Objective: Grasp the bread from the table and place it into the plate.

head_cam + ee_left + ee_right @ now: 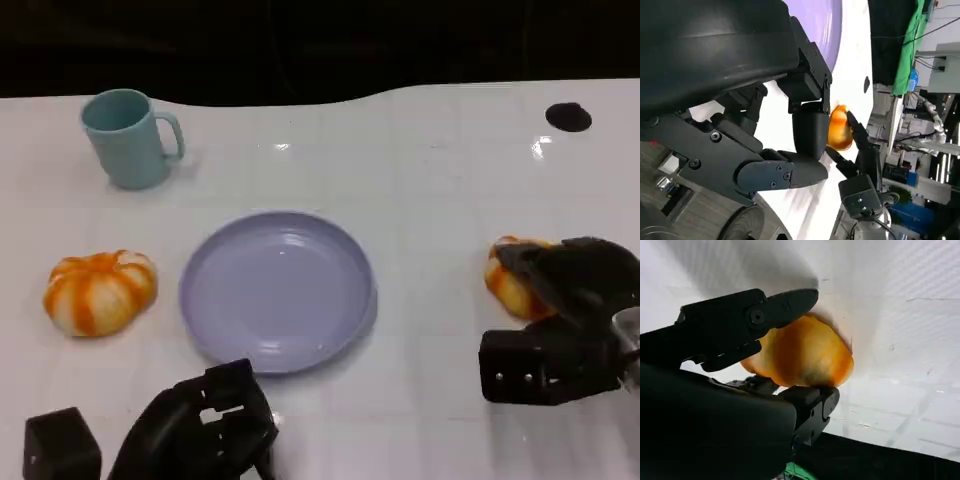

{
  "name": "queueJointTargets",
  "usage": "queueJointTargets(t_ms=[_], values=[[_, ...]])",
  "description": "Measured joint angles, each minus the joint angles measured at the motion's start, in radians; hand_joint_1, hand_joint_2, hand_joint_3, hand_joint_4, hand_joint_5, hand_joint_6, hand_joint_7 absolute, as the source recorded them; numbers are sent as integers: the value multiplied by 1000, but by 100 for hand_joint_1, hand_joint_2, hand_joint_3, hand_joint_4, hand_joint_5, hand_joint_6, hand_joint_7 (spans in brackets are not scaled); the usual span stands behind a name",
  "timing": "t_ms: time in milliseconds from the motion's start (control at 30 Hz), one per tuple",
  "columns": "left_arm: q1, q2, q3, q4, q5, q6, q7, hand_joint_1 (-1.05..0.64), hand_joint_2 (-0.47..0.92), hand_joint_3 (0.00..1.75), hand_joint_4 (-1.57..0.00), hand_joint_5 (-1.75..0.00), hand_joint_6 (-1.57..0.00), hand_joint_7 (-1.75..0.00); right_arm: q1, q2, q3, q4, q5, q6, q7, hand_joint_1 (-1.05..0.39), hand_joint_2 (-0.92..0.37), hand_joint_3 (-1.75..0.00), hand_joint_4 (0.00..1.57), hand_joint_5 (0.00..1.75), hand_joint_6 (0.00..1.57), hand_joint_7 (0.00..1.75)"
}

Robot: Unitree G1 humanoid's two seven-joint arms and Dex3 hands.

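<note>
An orange bread (510,285) lies on the white table to the right of the lilac plate (277,290). My right hand (575,280) wraps it from the right side. In the right wrist view the bread (805,355) sits between a finger (747,320) above and the thumb (810,405) below, both touching it. The left wrist view shows the same bread (839,129) with the right hand (860,150) around it, beyond the plate (825,20). My left hand (205,425) hovers near the front edge below the plate, holding nothing, its fingers (807,132) apart.
A second orange-and-white striped bun (100,290) lies left of the plate. A teal mug (128,137) stands at the back left. A small black round mark (568,116) is at the back right. The table's far edge borders a dark background.
</note>
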Motion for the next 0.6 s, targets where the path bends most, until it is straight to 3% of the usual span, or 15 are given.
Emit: queueJointTargets(t_ms=[33,133,200,233,267,333,400,500,533,600], values=[[0,0,0,-1,0,0,0,-59,70,60,-79,-175,-76,-143,-7,1,-3,15,11,-14,-21,-25,-91,-1,85,126,104,6],[1,0,0,-4,0,0,0,-58,70,59,-79,-175,-76,-143,-23,2,-6,66,35,-69,-88,-20,-92,-13,88,150,124,12],[2,0,0,-6,0,1,0,-59,70,59,-79,-175,-76,-143,-29,2,-5,103,42,-117,-142,-19,-92,-20,85,164,126,23],[2,0,0,-8,0,2,0,-59,70,59,-79,-175,-76,-142,-31,2,-4,120,46,-139,-169,-20,-92,-24,84,170,107,72],[3,0,-1,-10,0,4,0,-59,70,59,-79,-175,-75,-142,-33,2,-2,134,48,-160,-196,-20,-92,-25,84,172,93,107],[4,0,-1,-13,0,4,0,-58,70,59,-79,-175,-75,-142,-35,2,5,156,48,-190,-244,-21,-90,-25,84,174,80,137],[4,0,-2,-14,0,4,0,-58,70,59,-79,-175,-76,-142,-38,2,14,171,48,-210,-283,-20,-89,-24,83,175,74,151],[5,0,-2,-14,0,5,0,-58,70,59,-79,-175,-76,-142,-38,2,19,194,48,-246,-339,-17,-87,-24,82,175,71,157],[5,0,-2,-14,0,5,0,-58,70,59,-79,-175,-76,-142,-38,3,19,200,49,-255,-355,-16,-86,-24,82,175,74,146],[5,-1,-2,-14,0,5,0,-59,70,59,-78,-175,-76,-142,-38,6,20,206,49,-268,-386,-12,-84,-27,83,175,78,143]])
